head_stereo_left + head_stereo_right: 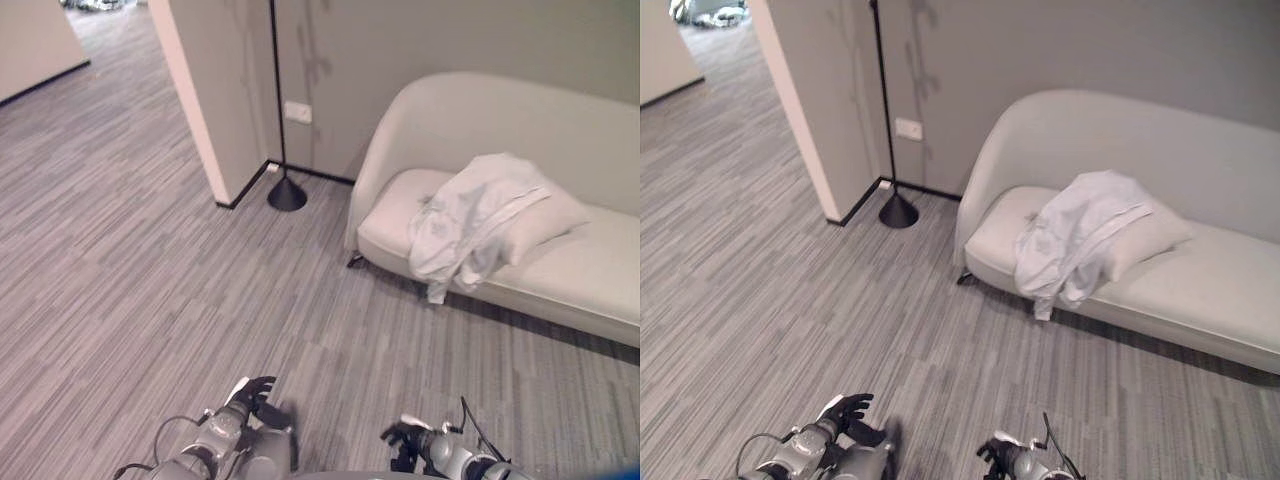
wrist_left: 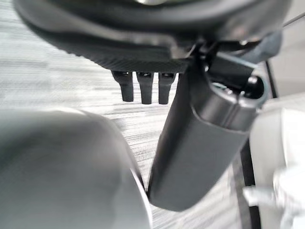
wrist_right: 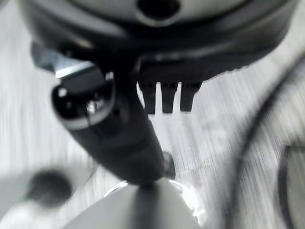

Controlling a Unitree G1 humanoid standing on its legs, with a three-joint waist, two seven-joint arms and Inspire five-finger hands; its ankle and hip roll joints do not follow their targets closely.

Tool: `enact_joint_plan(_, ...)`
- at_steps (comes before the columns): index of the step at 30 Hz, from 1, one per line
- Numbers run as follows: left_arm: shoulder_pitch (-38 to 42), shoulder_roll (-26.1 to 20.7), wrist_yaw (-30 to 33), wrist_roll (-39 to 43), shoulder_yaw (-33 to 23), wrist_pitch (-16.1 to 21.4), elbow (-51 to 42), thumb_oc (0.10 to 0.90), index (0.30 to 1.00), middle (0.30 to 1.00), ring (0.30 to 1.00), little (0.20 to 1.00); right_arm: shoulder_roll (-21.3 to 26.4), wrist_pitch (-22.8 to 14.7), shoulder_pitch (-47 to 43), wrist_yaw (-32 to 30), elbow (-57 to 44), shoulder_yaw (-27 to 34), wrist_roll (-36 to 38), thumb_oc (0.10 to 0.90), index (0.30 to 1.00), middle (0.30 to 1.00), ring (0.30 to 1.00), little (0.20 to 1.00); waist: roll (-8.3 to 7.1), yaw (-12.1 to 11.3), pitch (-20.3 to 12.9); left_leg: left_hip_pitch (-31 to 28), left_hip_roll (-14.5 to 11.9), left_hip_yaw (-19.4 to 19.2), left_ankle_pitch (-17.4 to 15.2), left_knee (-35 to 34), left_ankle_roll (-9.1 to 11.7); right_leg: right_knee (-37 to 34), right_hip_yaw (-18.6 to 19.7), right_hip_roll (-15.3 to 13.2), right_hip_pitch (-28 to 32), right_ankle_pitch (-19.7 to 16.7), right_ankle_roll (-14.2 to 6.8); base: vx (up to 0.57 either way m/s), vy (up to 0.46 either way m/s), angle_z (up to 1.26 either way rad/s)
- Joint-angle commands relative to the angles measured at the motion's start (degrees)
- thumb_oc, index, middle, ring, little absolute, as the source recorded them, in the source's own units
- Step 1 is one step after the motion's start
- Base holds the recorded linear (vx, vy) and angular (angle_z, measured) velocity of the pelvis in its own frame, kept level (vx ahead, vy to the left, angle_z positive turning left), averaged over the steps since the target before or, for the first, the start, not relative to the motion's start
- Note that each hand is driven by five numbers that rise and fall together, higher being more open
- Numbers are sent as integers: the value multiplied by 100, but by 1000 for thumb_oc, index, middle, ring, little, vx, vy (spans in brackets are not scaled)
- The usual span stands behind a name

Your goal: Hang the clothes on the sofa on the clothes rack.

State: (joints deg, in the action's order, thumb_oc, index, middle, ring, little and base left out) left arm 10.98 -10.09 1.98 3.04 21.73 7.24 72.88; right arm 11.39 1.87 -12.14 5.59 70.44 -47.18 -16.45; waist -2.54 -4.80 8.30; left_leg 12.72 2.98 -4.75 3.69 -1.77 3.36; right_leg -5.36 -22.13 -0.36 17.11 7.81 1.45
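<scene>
A: Where is the garment?

B: A pale garment (image 1: 468,222) lies crumpled on the sofa (image 1: 580,270) in the right half of the frame, spread over the seat near the sofa's left end. Part of it rests on a cushion (image 1: 545,222), and one end hangs over the front edge of the seat toward the floor (image 1: 150,260).

A: And the hands?

B: Both sit at the bottom edge of the frame, well apart from the sofa. The left hand (image 1: 252,395) is at lower centre-left, the right hand (image 1: 405,440) at lower centre-right. Neither touches the garment or anything else.

A: How do the fingers stand?

B: In the left wrist view the left hand's fingers (image 2: 144,88) point straight out in a row with the thumb standing apart, and nothing is between them. The right wrist view shows the same for the right hand: fingers (image 3: 167,98) straight and side by side, thumb off to one side, holding nothing.

A: Anything else around?

B: A floor lamp (image 1: 286,192) with a thin black pole and a dark cone base stands at upper centre, by the corner of a wall (image 1: 205,100), just left of the sofa. A white socket (image 1: 297,112) is on the wall beside the pole. The floor is grey striped carpet.
</scene>
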Motion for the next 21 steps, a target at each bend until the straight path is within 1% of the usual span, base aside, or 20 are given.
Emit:
enact_joint_plan(1, -279, 46, 73, -107, 64, -76, 577, 800, 900, 900, 900, 900, -394, -69, 38, 177, 442, 86, -667, 800, 900, 900, 900, 900, 192, -274, -103, -310, 34, 430, -10, -323, -156, 248, 581, 214, -262, 176, -54, 614, -28, 26)
enact_joint_plan(2, -415, 32, 52, -196, 28, -129, 654, 800, 900, 900, 900, 900, -491, -48, 123, 242, 528, 59, -711, 800, 900, 900, 900, 900, 183, -341, -148, -446, 109, 541, 212, -323, -209, 475, 598, 202, -139, 360, -46, 693, -2, 20)
enact_joint_plan(3, -450, 7, 0, -227, -32, -167, 729, 800, 900, 900, 900, 900, -533, -30, 95, 247, 615, 80, -704, 800, 900, 900, 900, 900, 137, -393, -234, -554, 189, 554, 303, -323, -302, 687, 595, 132, -96, 455, -90, 763, 28, 2)
enact_joint_plan(4, -528, 3, -33, -256, -49, -192, 793, 800, 900, 900, 900, 900, -571, -51, 145, 233, 668, 133, -664, 800, 900, 900, 900, 900, 68, -456, -307, -631, 316, 550, 220, -195, -406, 1082, 549, -9, -99, 463, -193, 731, 77, -3)
enact_joint_plan(5, -595, -21, -46, -301, -75, -209, 824, 800, 900, 900, 900, 900, -579, -50, 176, 250, 730, 167, -646, 800, 900, 900, 900, 900, 26, -509, -379, -779, 422, 553, 123, -153, -515, 1568, 458, -148, -201, 248, -348, 749, 176, 3)
enact_joint_plan(6, -627, -53, -80, -335, -91, -195, 850, 800, 900, 900, 900, 900, -598, -53, 199, 271, 771, 213, -615, 800, 900, 900, 900, 900, -32, -550, -436, -1004, 613, 492, -40, -155, -695, 2634, 427, -510, -499, -192, -600, 823, 347, 18)
enact_joint_plan(7, -630, -130, -57, -327, -73, -182, 812, 800, 900, 900, 900, 900, -547, -51, 190, 225, 735, 317, -427, 800, 900, 900, 900, 900, -60, -431, -409, -1401, 919, 467, -170, -323, -947, 4653, 420, -1235, -1278, -1380, -862, 725, 364, 31)
enact_joint_plan(8, -587, -172, -38, -308, -45, -194, 775, 800, 900, 900, 900, 900, -498, -43, 146, 179, 694, 377, -390, 800, 900, 900, 900, 900, -2, -361, -398, -1545, 944, 465, -261, -323, -1009, 5043, 349, -1420, -1443, -1455, -826, 567, 306, 25)
enact_joint_plan(9, -471, -207, 12, -292, 4, -202, 742, 800, 900, 900, 900, 900, -423, -60, 20, 60, 587, 396, -424, 800, 900, 900, 900, 900, 63, -228, -321, -1734, 934, 495, -380, -323, -1076, 5567, 387, -1560, -1817, -1320, -733, 258, 103, 28)
enact_joint_plan(10, -391, -211, 43, -312, 41, -203, 699, 800, 900, 900, 900, 900, -389, -55, -25, 15, 490, 413, -471, 800, 900, 900, 900, 900, 79, -195, -267, -1814, 929, 481, -455, -323, -1100, 5790, 468, -1589, -2128, -1001, -647, 197, 14, 23)
enact_joint_plan(11, -239, -228, 135, -282, 77, -172, 586, 800, 900, 900, 900, 900, -386, -57, -75, -47, 409, 391, -505, 800, 900, 900, 900, 900, 144, -112, -186, -1916, 849, 523, -477, -323, -1072, 5636, 511, -1397, -2386, -740, -561, 161, -92, 25)
enact_joint_plan(12, -155, -288, 197, -173, 40, -132, 445, 800, 900, 900, 900, 900, -324, -49, -95, 26, 170, 386, -475, 800, 900, 900, 900, 900, 164, -45, -144, -1991, 759, 556, -496, -323, -1026, 5199, 556, -1156, -2501, -597, -519, 210, -165, 18)
enact_joint_plan(13, -101, -364, 204, -66, -34, -91, 304, 800, 900, 900, 900, 900, -237, -43, -89, 78, -101, 388, -446, 800, 900, 900, 900, 900, 201, -18, -127, -2041, 633, 559, -517, -323, -969, 4562, 488, -947, -2473, -534, -505, 253, -211, 19)
enact_joint_plan(15, -14, -492, 234, 37, -118, -44, 141, 800, 900, 900, 900, 900, -203, -35, -87, 195, -187, 351, -330, 800, 900, 900, 900, 900, 254, -89, -128, -2106, 418, 519, -575, -322, -865, 3063, 291, -716, -2275, -336, -456, 228, -233, 32)
enact_joint_plan(16, 40, -515, 222, -6, -97, -33, 145, 800, 900, 900, 900, 900, -207, -21, -104, 239, -111, 344, -257, 800, 900, 900, 900, 900, 277, -147, -123, -2109, 356, 507, -639, -264, -826, 2270, 333, -662, -2226, -323, -460, 194, -215, 28)
enact_joint_plan(17, 64, -525, 225, -46, -103, -34, 176, 800, 900, 900, 900, 900, -212, -8, -131, 261, -60, 357, -246, 800, 900, 900, 900, 900, 301, -201, -120, -2115, 310, 511, -715, -199, -812, 1687, 438, -664, -2160, -450, -495, 205, -171, 21)
enact_joint_plan(18, 57, -532, 214, -86, -130, -33, 220, 800, 900, 900, 900, 900, -231, 11, -149, 291, -3, 372, -269, 800, 900, 900, 900, 900, 331, -268, -120, -2126, 275, 500, -812, -104, -811, 1259, 525, -758, -2109, -670, -572, 344, -180, 5)
enact_joint_plan(19, -47, -567, 194, -123, -250, -56, 353, 800, 900, 900, 900, 900, -252, 36, -162, 320, 63, 457, -238, 800, 900, 900, 900, 900, 383, -357, -121, -2178, 258, 503, -981, 101, -834, 945, 499, -1103, -2027, -982, -664, 266, -117, 4)
enact_joint_plan(20, -46, -567, 194, -123, -250, -55, 353, 800, 900, 900, 900, 900, -252, 36, -163, 320, 64, 458, -238, 800, 900, 900, 900, 900, 382, -357, -124, -2166, 260, 502, -984, 114, -837, 916, 496, -1101, -2020, -1002, -665, 297, -121, -4)
enact_joint_plan(21, -145, -598, 166, -106, -393, -81, 501, 800, 900, 900, 900, 900, -250, 48, -145, 338, 115, 553, -195, 800, 900, 900, 900, 900, 406, -395, -147, -2195, 264, 523, -1087, 229, -851, 785, 411, -1315, -1915, -1170, -707, 262, -130, -2)
